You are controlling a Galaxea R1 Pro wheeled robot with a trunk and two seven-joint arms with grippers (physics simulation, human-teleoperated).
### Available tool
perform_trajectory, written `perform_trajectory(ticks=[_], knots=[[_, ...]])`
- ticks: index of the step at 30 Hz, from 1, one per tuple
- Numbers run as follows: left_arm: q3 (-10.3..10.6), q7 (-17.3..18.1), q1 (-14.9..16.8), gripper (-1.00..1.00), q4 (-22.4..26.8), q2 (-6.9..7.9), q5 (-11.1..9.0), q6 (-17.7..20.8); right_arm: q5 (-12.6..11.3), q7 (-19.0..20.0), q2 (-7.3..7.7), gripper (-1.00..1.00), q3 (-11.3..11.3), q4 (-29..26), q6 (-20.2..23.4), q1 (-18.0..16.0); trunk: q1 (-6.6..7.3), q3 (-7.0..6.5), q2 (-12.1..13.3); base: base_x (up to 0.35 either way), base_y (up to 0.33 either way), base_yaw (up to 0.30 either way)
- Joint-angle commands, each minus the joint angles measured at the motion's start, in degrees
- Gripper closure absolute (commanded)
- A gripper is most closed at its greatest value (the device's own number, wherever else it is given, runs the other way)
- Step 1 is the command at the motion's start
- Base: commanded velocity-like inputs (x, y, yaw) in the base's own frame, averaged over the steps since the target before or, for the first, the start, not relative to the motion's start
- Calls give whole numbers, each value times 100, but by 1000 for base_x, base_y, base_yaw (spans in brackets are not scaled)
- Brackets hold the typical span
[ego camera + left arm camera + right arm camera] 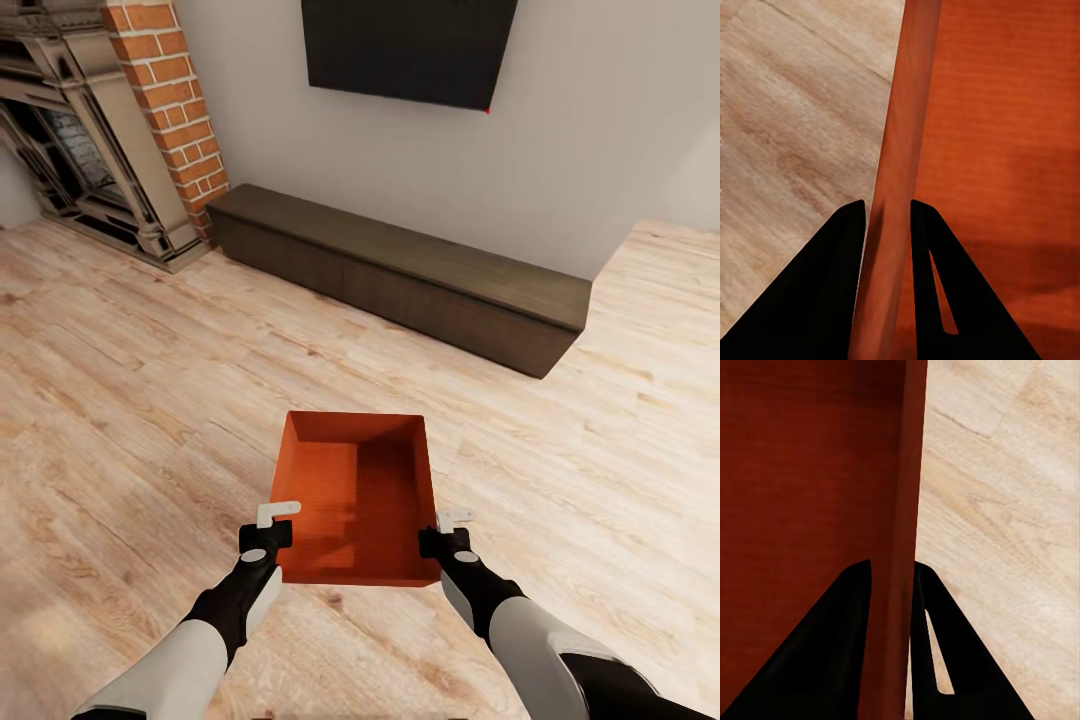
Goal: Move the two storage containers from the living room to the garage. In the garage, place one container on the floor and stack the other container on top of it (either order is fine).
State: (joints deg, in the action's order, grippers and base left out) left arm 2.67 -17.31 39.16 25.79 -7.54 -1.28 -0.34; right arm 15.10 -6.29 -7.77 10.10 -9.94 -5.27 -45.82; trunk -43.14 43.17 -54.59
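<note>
Living room, wood floor (120, 400): we hold one storage container (358, 500) between us, left gripper (272, 528) and right gripper (447, 532) jaws each pinched on a side wall, carry step underway; next, we judge, drive toward the garage.

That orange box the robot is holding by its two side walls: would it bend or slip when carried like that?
The storage container probably stays stiff: its walls look straight where the left gripper and right gripper pinch them. It seems empty, so likely light. The smooth walls might slip somewhat.
</note>
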Motion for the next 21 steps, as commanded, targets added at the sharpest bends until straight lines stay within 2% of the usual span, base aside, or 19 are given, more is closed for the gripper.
perform_trajectory(ticks=[1,21], knots=[[-56,-124,5,100,14,2,84,-1,37,-13,-6,100,27,18,-18,0,22,-15,39,0,0,0],[-39,-124,4,100,14,-2,84,-1,5,-35,-2,100,35,1,-16,-1,461,-374,841,0,0,0]])
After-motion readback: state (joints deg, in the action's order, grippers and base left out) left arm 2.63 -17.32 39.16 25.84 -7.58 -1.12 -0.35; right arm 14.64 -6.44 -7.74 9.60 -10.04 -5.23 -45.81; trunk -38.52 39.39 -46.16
